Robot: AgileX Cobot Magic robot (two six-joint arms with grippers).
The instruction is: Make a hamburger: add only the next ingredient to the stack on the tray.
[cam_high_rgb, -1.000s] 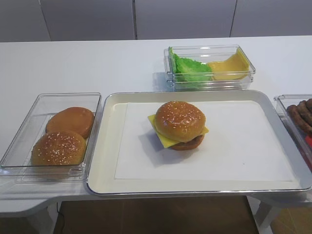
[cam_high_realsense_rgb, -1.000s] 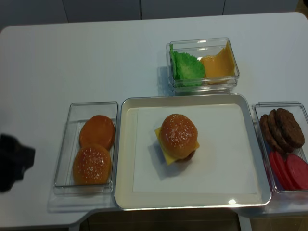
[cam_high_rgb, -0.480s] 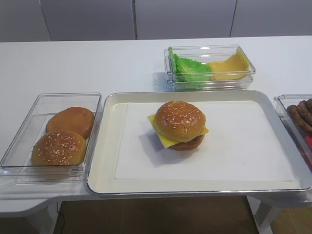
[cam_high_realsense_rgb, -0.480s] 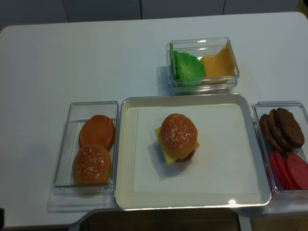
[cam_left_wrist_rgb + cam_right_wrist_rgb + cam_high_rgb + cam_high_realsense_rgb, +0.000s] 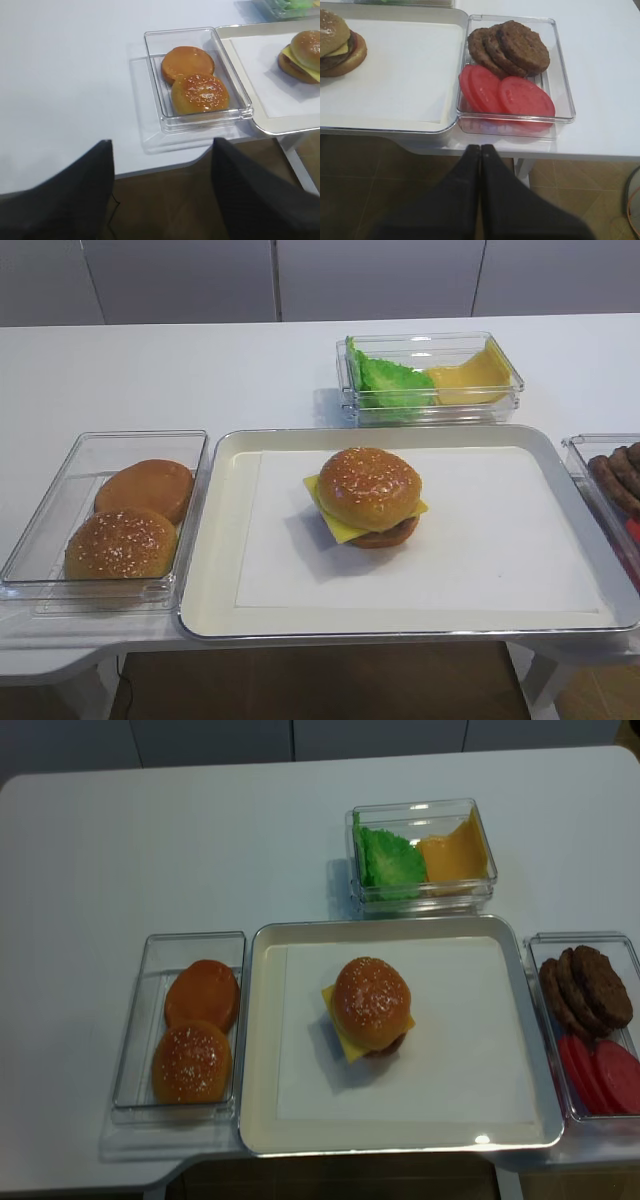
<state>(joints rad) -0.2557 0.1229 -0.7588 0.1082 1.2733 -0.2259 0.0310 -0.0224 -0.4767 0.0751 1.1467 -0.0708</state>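
The stack (image 5: 368, 502) stands in the middle of the silver tray (image 5: 215, 540), on its white paper. A sesame-seeded bun top (image 5: 368, 483) sits on the stack's yellow cheese slice (image 5: 335, 527), with the brown patty (image 5: 388, 534) below. From above, the bun top (image 5: 371, 998) covers most of the stack. My left gripper (image 5: 162, 145) is open and empty, hanging off the table's front edge near the bun tub (image 5: 152, 75). My right gripper (image 5: 480, 147) is shut on nothing, off the front edge by the tub of patties (image 5: 512, 42). Neither gripper shows in the exterior views.
The left tub (image 5: 60, 510) holds another seeded bun (image 5: 121, 544) and a smooth bun (image 5: 145, 488). Behind the tray a tub (image 5: 430, 400) holds lettuce and cheese slices. At the right, a tub (image 5: 535, 945) holds patties and tomato slices (image 5: 600, 1072).
The dark left arm at the left edge of the overhead view has drawn back out of that view. The burger and tubs have not moved.
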